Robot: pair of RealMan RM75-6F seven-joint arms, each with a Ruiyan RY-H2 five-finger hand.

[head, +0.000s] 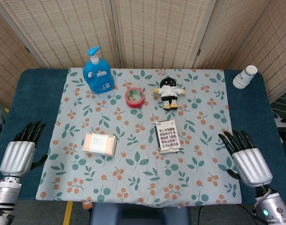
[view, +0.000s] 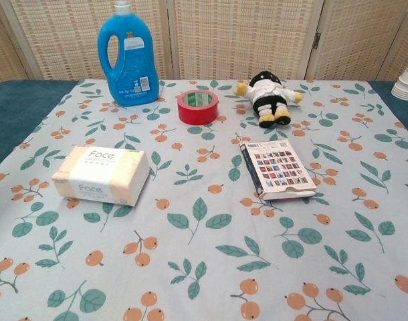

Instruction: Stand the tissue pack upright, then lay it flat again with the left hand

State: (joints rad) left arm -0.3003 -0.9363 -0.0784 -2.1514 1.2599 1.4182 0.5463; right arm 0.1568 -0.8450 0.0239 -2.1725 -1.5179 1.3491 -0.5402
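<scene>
The tissue pack [head: 100, 144] [view: 102, 175], white and peach with "Face" printed on it, lies flat on the leaf-patterned cloth [head: 143, 187], left of the middle. My left hand [head: 22, 149] hovers above the table's left edge, well to the left of the pack, fingers apart and holding nothing. My right hand [head: 244, 154] hovers above the right edge with its fingers spread and nothing in it. Neither hand shows in the chest view.
At the back stand a blue detergent bottle [head: 98, 72] [view: 127, 58], a red tape roll [head: 134, 97] [view: 197, 107] and a small plush doll [head: 168, 92] [view: 267, 97]. A card box [head: 167, 136] [view: 277, 170] lies right of centre. Stacked paper cups [head: 245, 77] stand far right.
</scene>
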